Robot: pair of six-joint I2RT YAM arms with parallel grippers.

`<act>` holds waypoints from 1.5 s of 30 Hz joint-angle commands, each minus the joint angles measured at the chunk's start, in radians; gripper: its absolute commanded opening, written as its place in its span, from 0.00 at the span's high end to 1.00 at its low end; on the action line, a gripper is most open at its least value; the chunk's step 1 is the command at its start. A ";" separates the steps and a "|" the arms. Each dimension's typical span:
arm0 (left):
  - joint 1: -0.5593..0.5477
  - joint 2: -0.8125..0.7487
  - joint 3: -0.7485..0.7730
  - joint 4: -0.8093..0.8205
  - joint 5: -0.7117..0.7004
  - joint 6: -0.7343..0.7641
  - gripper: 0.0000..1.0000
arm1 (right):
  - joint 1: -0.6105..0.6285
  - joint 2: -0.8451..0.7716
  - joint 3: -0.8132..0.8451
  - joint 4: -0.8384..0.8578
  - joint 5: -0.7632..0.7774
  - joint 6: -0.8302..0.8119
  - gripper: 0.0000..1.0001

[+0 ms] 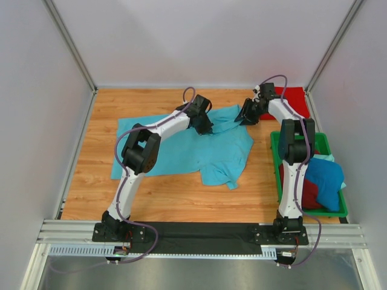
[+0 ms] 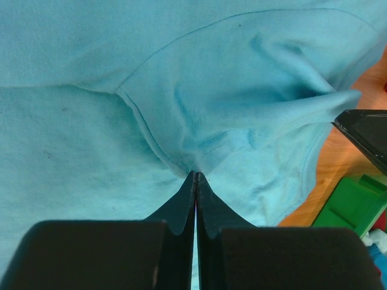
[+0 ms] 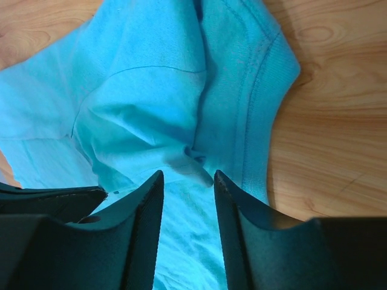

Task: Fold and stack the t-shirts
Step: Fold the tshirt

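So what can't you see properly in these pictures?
1. Red t-shirt: in the top view, the right arm covers its left part.
2. Green tray: in the top view, the right arm hides some of the piled t-shirts inside. In the left wrist view, the edge cuts it off.
3. Right hand: in the right wrist view, it is open around the turquoise t-shirt. Whether the cloth touches its fingers is unclear.

Wood-grain tabletop (image 1: 169, 196); plain pale walls (image 1: 36, 90); aluminium rail (image 1: 66, 232) along near edge.
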 commanded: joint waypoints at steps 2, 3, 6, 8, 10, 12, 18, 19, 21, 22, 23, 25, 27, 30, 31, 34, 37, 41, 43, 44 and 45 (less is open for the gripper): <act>0.002 -0.014 0.038 -0.019 -0.006 0.042 1.00 | -0.008 0.015 0.035 0.000 0.014 -0.025 0.62; 0.002 -0.018 0.038 -0.019 -0.008 0.045 1.00 | -0.009 0.017 0.038 0.000 0.011 -0.022 0.68; 0.000 -0.024 0.043 -0.032 -0.005 0.054 1.00 | -0.009 0.012 0.035 0.000 -0.003 -0.014 0.87; 0.003 -0.026 0.057 -0.050 -0.005 0.065 1.00 | -0.008 -0.001 0.030 -0.017 0.015 -0.008 0.99; 0.003 -0.026 0.070 -0.087 -0.005 0.083 1.00 | -0.009 -0.044 -0.004 -0.030 0.029 0.015 1.00; 0.005 -0.032 0.077 -0.113 0.000 0.094 1.00 | -0.008 -0.096 -0.044 -0.026 0.032 0.046 1.00; 0.018 -0.064 0.077 -0.163 0.005 0.131 1.00 | -0.012 -0.170 -0.172 -0.052 0.040 0.124 1.00; 0.021 -0.069 0.075 -0.170 0.006 0.134 1.00 | -0.012 -0.187 -0.185 -0.050 0.036 0.142 1.00; 0.032 -0.073 0.074 -0.188 0.020 0.145 1.00 | -0.012 -0.202 -0.225 -0.037 0.020 0.173 1.00; 0.038 -0.076 0.068 -0.199 0.023 0.151 1.00 | -0.014 -0.211 -0.240 -0.038 0.014 0.179 1.00; 0.040 -0.079 0.063 -0.199 0.025 0.155 1.00 | -0.012 -0.215 -0.245 -0.040 0.011 0.184 1.00; 0.046 -0.090 0.045 -0.199 0.025 0.166 1.00 | -0.014 -0.218 -0.258 -0.043 -0.003 0.196 1.00; 0.048 -0.096 0.040 -0.203 0.023 0.174 1.00 | -0.014 -0.218 -0.269 -0.049 -0.016 0.205 1.00; 0.052 -0.107 0.029 -0.210 0.020 0.185 1.00 | -0.014 -0.221 -0.283 -0.055 -0.010 0.209 1.00; 0.051 -0.110 0.028 -0.214 0.018 0.186 1.00 | -0.014 -0.222 -0.286 -0.060 -0.001 0.207 1.00; 0.051 -0.113 0.025 -0.216 0.029 0.191 1.00 | -0.012 -0.231 -0.301 -0.063 -0.007 0.206 0.99; 0.052 -0.115 0.023 -0.223 0.034 0.191 1.00 | -0.012 -0.247 -0.320 -0.064 -0.007 0.210 1.00; 0.057 -0.116 0.028 -0.231 0.034 0.192 1.00 | -0.011 -0.259 -0.335 -0.061 -0.013 0.221 1.00; 0.060 -0.115 0.028 -0.236 0.026 0.194 1.00 | -0.009 -0.268 -0.350 -0.055 -0.029 0.235 1.00; 0.063 -0.116 0.028 -0.237 0.026 0.195 1.00 | -0.006 -0.273 -0.357 -0.052 -0.030 0.242 0.99; 0.064 -0.116 0.028 -0.242 0.023 0.198 1.00 | 0.000 -0.276 -0.360 -0.053 -0.032 0.250 0.99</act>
